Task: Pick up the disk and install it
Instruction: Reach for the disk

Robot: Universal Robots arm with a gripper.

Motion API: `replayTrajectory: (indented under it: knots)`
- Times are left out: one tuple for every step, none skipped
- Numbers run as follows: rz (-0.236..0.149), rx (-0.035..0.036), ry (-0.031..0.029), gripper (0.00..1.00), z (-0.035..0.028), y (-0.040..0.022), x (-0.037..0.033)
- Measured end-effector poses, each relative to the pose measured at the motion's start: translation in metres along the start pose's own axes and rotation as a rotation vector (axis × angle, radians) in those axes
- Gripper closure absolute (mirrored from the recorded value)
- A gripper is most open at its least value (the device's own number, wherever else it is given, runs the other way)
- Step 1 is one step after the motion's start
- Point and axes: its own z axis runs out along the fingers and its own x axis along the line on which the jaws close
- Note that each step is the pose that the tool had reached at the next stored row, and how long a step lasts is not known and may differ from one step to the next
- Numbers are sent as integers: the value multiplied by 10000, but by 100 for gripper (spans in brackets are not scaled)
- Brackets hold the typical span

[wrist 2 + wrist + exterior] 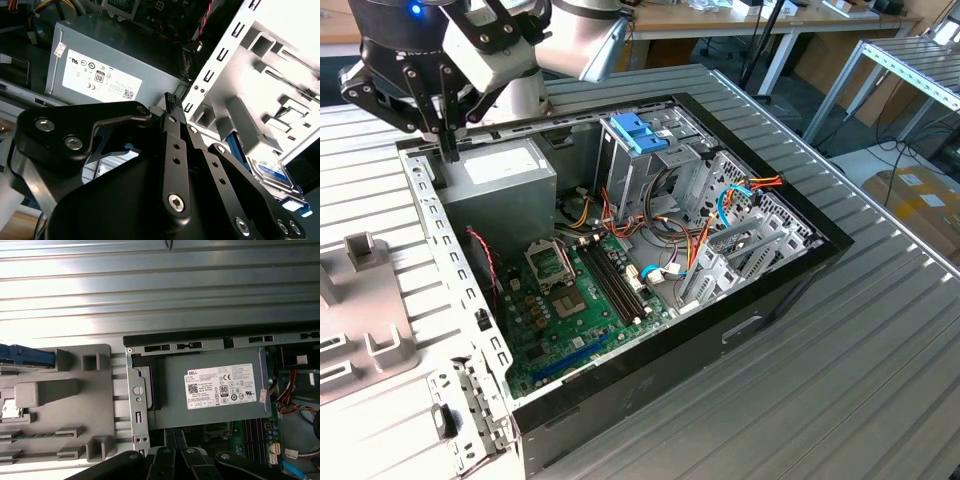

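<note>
The disk [24,356] rests on edge in a grey holding fixture [65,405] beside the open computer case; its light-blue rail shows in the first wrist view. In the second wrist view the disk [271,171] shows its label, low in the fixture [270,65]. My black gripper [449,152] hangs over the case's rear wall next to the power supply [500,180], apart from the disk. Its fingers are shut together with nothing between them, as both wrist views show the gripper [172,99] [174,434].
The open case [790,275] holds a green motherboard [585,300], a tall drive cage with a blue bracket [638,131] on top, and orange and blue cables [735,195]. The grey fixture [365,300] lies at the exterior view's left. Ribbed metal tabletop [840,380] surrounds everything.
</note>
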Motion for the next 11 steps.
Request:
replayTrajectory:
  knots:
    - [0, 0, 0, 89, 0, 0, 6]
    - [0, 0, 0, 89, 0, -1, 12]
    - [-1, 0, 0, 89, 0, -2, 23]
    - [-1, 0, 1, 89, -1, -2, 29]
    - [0, 1, 1, 89, -1, -3, 34]
    - [0, 0, 0, 89, -1, -3, 40]
    - [0, 0, 0, 89, -1, -3, 48]
    - [0, 0, 1, 89, -2, -5, 61]
    - [0, 0, 1, 89, -2, -5, 66]
    - [0, 0, 0, 89, -2, -5, 72]
    - [0, 0, 0, 89, -2, -6, 83]
